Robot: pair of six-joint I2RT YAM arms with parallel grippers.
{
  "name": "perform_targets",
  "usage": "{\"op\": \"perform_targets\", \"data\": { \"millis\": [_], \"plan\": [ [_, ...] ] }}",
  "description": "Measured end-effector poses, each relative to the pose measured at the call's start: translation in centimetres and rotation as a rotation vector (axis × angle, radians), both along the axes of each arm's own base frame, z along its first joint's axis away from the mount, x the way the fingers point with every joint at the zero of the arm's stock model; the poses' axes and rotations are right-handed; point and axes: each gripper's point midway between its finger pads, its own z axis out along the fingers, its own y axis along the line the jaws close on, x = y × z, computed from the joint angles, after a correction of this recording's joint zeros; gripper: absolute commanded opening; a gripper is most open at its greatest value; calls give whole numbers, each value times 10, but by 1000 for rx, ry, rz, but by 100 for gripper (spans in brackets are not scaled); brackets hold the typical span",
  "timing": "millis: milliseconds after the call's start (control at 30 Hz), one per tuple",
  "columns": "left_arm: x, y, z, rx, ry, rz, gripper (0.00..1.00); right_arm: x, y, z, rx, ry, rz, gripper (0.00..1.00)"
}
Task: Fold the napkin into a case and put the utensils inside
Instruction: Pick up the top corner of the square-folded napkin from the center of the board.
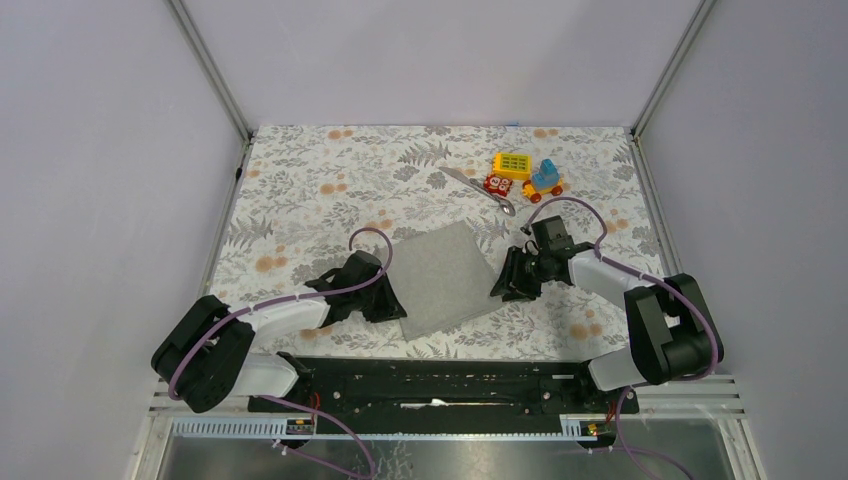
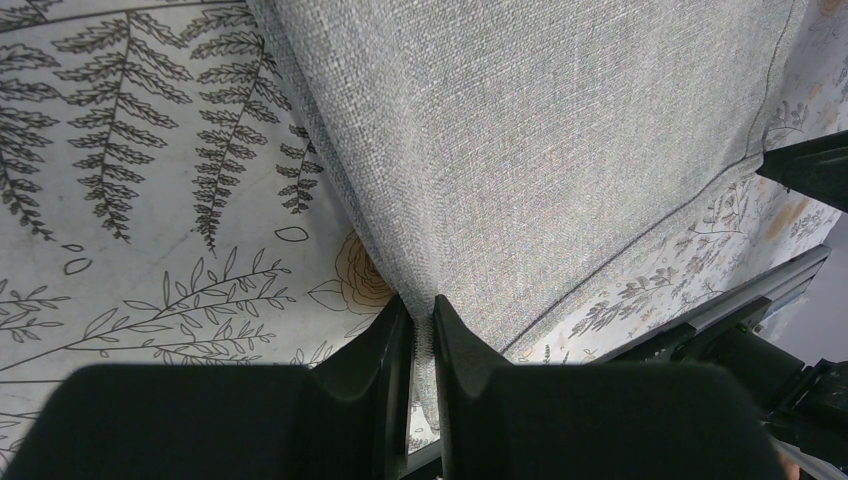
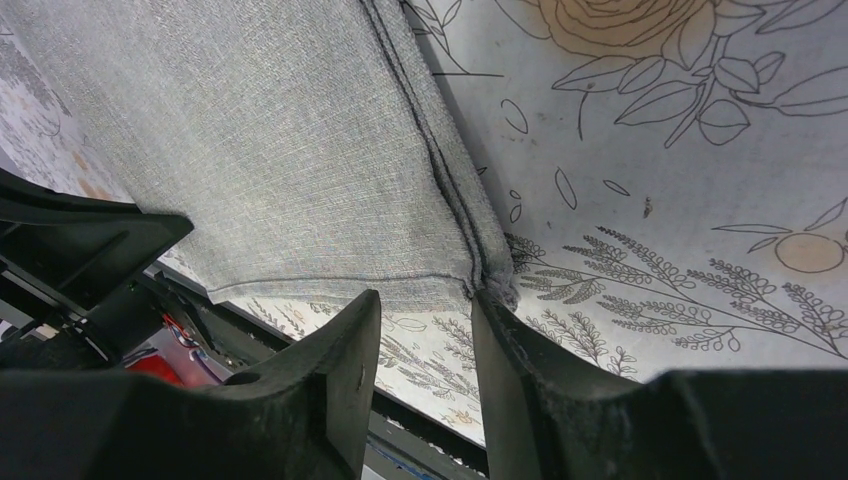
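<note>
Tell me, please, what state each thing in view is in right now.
napkin: lying flat, edges doubled, one corner pinched.
left hand: shut on the napkin's corner.
right hand: open, napkin's corner at its fingertips.
utensils: lying loose beyond the napkin, beside the toy blocks.

Plain grey napkin (image 1: 445, 280) — white tablecloth (image 1: 300, 190), grey ferns, orange blooms

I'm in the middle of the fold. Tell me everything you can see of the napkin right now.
The napkin is plain grey woven cloth, roughly square. It lies spread at an angle on the floral tablecloth between the arms. A stitched hem line runs near its edges, and the right edge looks doubled. The left pincer is shut on its left edge near the near corner. The right pincer stands open around its right near corner, not clamping it.
</note>
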Motion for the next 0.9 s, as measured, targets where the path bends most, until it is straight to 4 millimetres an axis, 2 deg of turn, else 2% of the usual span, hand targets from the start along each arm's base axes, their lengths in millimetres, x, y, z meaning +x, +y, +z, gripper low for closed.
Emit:
{"op": "perform_targets", "data": {
  "millis": [600,900],
  "plan": [
    [0,0,0,-2,0,-2,17,-1,1,-2,9,1,3,50],
    [-1,-2,0,-4,-2,-6,16,5,11,4,66,-7,-2,51]
  ]
}}
